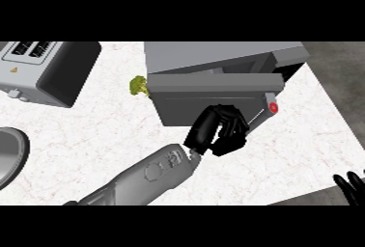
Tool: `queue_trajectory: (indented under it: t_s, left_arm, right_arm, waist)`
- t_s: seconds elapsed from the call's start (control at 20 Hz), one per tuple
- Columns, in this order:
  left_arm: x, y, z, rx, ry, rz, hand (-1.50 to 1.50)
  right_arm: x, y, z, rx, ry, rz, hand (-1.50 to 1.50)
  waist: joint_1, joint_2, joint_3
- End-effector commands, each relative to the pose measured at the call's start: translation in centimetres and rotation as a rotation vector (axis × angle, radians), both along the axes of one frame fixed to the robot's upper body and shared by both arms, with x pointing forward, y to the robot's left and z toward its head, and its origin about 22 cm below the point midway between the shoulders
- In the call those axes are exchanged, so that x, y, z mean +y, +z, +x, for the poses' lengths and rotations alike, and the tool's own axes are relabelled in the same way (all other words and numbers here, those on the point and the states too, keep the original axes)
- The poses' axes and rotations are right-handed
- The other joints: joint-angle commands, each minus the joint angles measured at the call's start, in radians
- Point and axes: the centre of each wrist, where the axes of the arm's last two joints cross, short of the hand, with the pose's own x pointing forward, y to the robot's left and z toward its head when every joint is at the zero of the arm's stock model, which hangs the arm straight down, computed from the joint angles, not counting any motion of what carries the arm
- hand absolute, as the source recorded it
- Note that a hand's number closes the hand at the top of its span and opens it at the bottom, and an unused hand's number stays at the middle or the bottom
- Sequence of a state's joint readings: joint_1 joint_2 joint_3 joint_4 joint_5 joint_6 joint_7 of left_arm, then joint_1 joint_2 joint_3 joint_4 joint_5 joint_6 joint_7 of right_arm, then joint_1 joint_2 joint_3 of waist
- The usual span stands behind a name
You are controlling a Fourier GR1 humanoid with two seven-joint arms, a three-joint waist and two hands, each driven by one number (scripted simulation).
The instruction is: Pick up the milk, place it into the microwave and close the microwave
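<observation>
The grey microwave stands at the back centre of the counter. Its door is swung partly across the front, leaving a dark gap at the right end. My left hand rests against the lower front of the door, fingers relaxed and holding nothing. A red button shows just right of the hand. My right hand rests open at the lower right edge, fingers up. No milk shows anywhere; the microwave's inside is hidden by the door.
A piece of broccoli lies just left of the microwave. A toaster stands at the back left. The rim of a round pan shows at the left edge. The counter's edge runs diagonally down the right.
</observation>
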State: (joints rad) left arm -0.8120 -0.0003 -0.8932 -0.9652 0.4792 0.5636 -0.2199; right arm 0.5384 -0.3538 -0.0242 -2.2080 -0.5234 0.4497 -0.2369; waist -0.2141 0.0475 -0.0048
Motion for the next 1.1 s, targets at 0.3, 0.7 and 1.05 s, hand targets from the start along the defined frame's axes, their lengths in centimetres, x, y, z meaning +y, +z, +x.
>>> queue_trajectory:
  t_s: [0.3, 0.7, 1.05]
  left_arm:
    - [0.4, 2.5, 4.3, 0.001, 0.089, -0.091, 1.5]
    - [1.0, 2.0, 4.8, 0.063, 0.109, -0.166, 1.5]
    - [1.3, 1.7, 5.3, 0.062, 0.185, -0.174, 1.5]
  right_arm:
    - [0.1, 2.1, 0.4, -0.026, 0.016, -0.014, -1.5]
    - [0.0, 2.7, 0.7, -0.036, 0.008, 0.009, -1.5]
    - [0.0, 3.0, 1.0, -0.041, 0.046, 0.023, -1.5]
  waist:
    - [-0.03, 0.018, 0.0]
    - [-0.044, 0.026, 0.001]
    - [-0.045, 0.03, 0.004]
